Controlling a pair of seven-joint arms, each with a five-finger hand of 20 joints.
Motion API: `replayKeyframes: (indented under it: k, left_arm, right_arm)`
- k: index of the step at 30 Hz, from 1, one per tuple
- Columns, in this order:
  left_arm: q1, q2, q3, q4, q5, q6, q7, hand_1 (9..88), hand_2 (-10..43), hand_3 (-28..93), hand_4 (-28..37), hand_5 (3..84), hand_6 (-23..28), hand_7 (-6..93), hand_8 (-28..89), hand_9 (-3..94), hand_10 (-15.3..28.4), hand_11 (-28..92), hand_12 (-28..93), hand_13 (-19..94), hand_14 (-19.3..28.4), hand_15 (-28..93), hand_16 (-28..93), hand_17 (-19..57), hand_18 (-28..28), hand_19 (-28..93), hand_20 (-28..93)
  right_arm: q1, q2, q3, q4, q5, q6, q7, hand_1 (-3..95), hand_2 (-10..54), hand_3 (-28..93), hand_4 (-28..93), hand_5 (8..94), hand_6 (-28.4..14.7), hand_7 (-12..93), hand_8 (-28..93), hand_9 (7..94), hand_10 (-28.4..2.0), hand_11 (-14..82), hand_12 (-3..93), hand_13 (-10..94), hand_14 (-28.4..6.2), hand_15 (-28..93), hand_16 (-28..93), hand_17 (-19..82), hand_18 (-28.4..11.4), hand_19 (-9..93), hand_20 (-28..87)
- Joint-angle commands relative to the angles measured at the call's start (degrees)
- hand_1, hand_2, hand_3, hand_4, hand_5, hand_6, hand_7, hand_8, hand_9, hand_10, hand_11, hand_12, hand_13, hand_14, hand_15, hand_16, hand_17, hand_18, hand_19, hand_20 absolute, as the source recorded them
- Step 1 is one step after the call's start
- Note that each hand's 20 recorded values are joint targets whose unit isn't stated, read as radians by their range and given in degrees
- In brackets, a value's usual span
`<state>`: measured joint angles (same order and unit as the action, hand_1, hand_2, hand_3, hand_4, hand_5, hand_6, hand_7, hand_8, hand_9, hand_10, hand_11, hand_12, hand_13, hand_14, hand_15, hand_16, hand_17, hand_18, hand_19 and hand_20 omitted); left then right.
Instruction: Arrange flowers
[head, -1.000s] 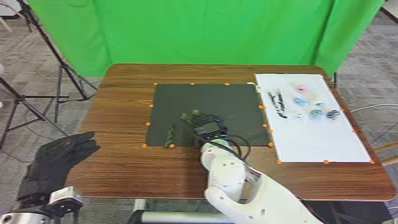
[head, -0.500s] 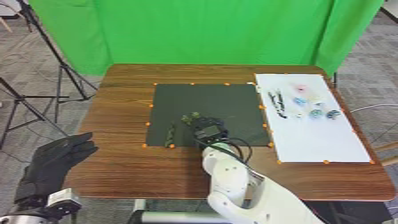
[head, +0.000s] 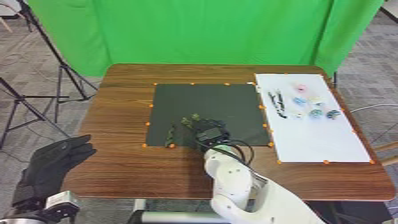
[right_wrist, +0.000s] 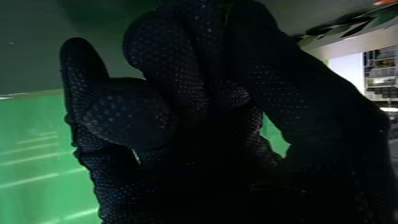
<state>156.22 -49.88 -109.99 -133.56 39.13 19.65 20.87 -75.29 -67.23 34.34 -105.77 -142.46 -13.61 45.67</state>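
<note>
Here on the dark sheet (head: 209, 97), the leafy sprig (head: 189, 121) is lying just beside the right hand (head: 210, 131), its lower part running in towards the glove. A slim green stem (head: 171, 135) is lying farther left on the same sheet, near its lower edge. Is the right hand gripping the sprig or only resting against it? I can't tell, though the hand is only slightly open. Out on the white sheet (head: 311, 142), the pink flower (head: 301, 88), the blue flower (head: 299, 101) and the dark bloom (head: 333, 114) are waiting their turn, with the pale, dark-edged strips (head: 278, 104) lying to their left. The left hand (head: 53, 162) is waiting nearly closed, off by the table's left side.

The danger now is snagging — leaves could be catching on the glove fabric and dragging the sprig askew as the hand leaves. Loose cables (head: 250, 150) by the wrist could be brushing the sheet too, and a sideways sweep could be nudging that slim stem.

The sprig's lower end is hiding by the hand, so any contact is staying a guess. In the wrist view the black glove is masking its own grasp, and the dark leaves (right_wrist: 355, 24) are running out at the picture's edge
</note>
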Motion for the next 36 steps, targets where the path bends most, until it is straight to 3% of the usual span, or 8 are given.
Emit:
replayKeyframes:
  k: [1,3,7,12,15,19,22,36]
  left_arm:
    - [3.1,-0.01,-1.22,-0.73,-0.69,0.90,0.97,27.1,6.8,81,-19.1,51.2,16.0,17.7,-10,41.9,23.4,42,10,28,28.1,62,-13,-9.4,20.9,58,17]
    - [4.4,-0.08,-1.95,-1.19,-0.79,1.26,1.32,27.1,6.8,81,-19.2,51.3,16.0,17.6,-10,42.0,23.4,42,10,28,28.1,62,-13,-9.4,20.9,58,17]
    - [5.1,-0.20,-2.20,-1.44,-0.94,1.59,1.45,27.1,6.8,81,-19.2,51.2,16.0,17.7,-9,42.0,23.4,42,10,28,28.1,62,-13,-9.4,20.9,58,17]
    - [5.4,-0.35,-1.95,-1.60,-0.86,1.39,1.37,27.2,6.8,81,-19.3,51.2,16.0,17.6,-9,41.9,23.4,42,10,28,28.0,62,-13,-9.4,20.9,58,17]
    - [5.5,-0.64,-2.03,-1.80,-0.83,1.61,1.21,27.1,6.8,81,-19.3,51.2,16.0,17.7,-9,42.0,23.4,42,10,28,28.1,62,-13,-9.4,20.9,58,17]
    - [5.7,-0.33,-1.99,-1.82,-1.11,2.03,1.79,27.2,6.7,81,-19.4,51.3,16.0,17.6,-10,42.0,23.4,42,10,28,28.0,62,-13,-9.4,20.8,58,17]
    - [4.2,-0.18,-1.40,-1.62,-0.88,1.63,0.95,27.2,6.8,81,-19.5,51.2,16.0,17.6,-9,42.0,23.4,42,10,28,28.1,62,-13,-9.4,20.8,58,17]
    - [-1.0,2.17,2.93,-0.35,-0.93,1.39,1.52,27.2,6.8,81,-19.7,51.2,16.0,17.7,-9,42.0,23.4,43,10,28,28.0,62,-13,-9.4,20.9,58,17]
  right_arm:
    - [-1.2,3.4,-1.1,-2.1,3.6,-2.8,2.7,36.9,-5.1,78,-23,81.4,-6.1,33,6,77.1,-19.6,49.0,27.8,77,-14.1,72,25,33,-28.2,86,-8]
    - [-1.1,3.9,-0.9,-3.2,4.4,-4.0,3.0,31.0,-2.6,77,-21,78.7,-8.9,34,-6,71.1,-22.5,51.7,28.1,73,-16.5,74,25,33,-28.4,86,-10]
    - [-0.7,4.0,0.3,-3.8,6.5,-6.2,3.8,26.0,-1.3,75,-20,72.3,-14.2,32,-8,61.7,-27.7,54.1,27.8,67,-19.3,77,24,32,-28.4,86,-14]
    - [-2.8,5.8,4.2,-6.7,6.4,-6.4,2.0,21.9,0.6,73,-20,68.6,-18.0,28,-8,57.0,-28.3,52.3,27.4,62,-21.5,79,22,32,-28.4,87,-17]
    - [-2.1,9.4,5.6,-7.9,8.4,-1.0,2.2,19.7,2.6,72,-20,66.4,-20.9,23,-6,54.4,-28.4,48.7,28.1,58,-24.2,80,21,31,-28.4,87,-20]
    - [-0.6,11.5,8.4,-6.4,9.1,2.0,1.5,20.4,4.2,73,-20,65.9,-19.8,24,-5,54.2,-28.4,48.0,27.9,57,-24.2,80,20,32,-28.4,88,-21]
    - [1.0,12.3,10.4,-4.7,10.5,1.8,1.7,21.5,4.3,75,-20,65.3,-19.3,24,-5,54.0,-28.4,47.4,27.2,57,-23.4,80,19,32,-28.4,89,-22]
    - [9.3,15.5,13.9,6.3,9.9,2.4,2.4,25.0,3.6,78,-22,64.6,-16.9,24,-6,53.7,-28.4,49.7,24.7,58,-20.6,79,18,32,-28.4,89,-21]
